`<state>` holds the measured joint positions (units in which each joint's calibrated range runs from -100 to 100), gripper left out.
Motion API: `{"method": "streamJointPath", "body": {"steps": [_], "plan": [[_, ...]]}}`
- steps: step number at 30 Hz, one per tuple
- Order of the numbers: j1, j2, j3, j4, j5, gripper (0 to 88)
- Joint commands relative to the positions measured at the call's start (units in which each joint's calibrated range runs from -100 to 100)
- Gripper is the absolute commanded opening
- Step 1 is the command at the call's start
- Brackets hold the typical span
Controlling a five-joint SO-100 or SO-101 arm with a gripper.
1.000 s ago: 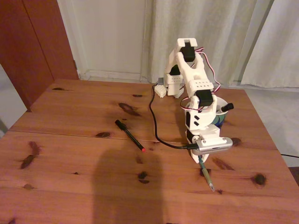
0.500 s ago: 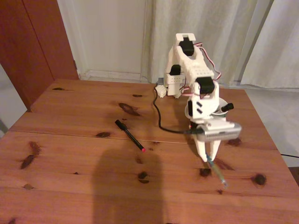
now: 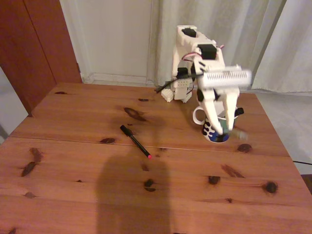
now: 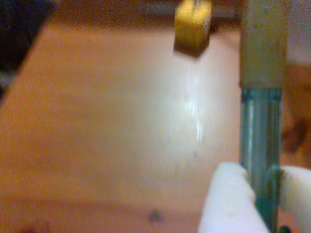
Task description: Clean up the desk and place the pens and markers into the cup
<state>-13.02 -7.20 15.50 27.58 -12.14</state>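
The white pincer (image 4: 265, 194), clenched on the slim teal-green pen (image 4: 260, 131), hangs lifted by the patterned white ceramic cup (image 3: 216, 127), apparently for dropping it in.

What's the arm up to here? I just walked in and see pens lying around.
The arm is clearing pens off the desk into the cup. Its gripper is shut on the teal-green pen, lifted and held by the cup. A marker's black cap pokes out of the cup. The black pen with the red tip lies on the desk.
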Motion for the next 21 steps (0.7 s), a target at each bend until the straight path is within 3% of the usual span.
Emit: {"method": "streamJointPath", "body": {"steps": [1,11,21], "plan": [[0.5,-12.6,12.7,-10.9,-0.5,0.8],[-0.2,-36.9,48.8,-33.7,-0.9,0.8],[-6.1,-56.1,66.4,-41.6,-0.4,0.8]]}}
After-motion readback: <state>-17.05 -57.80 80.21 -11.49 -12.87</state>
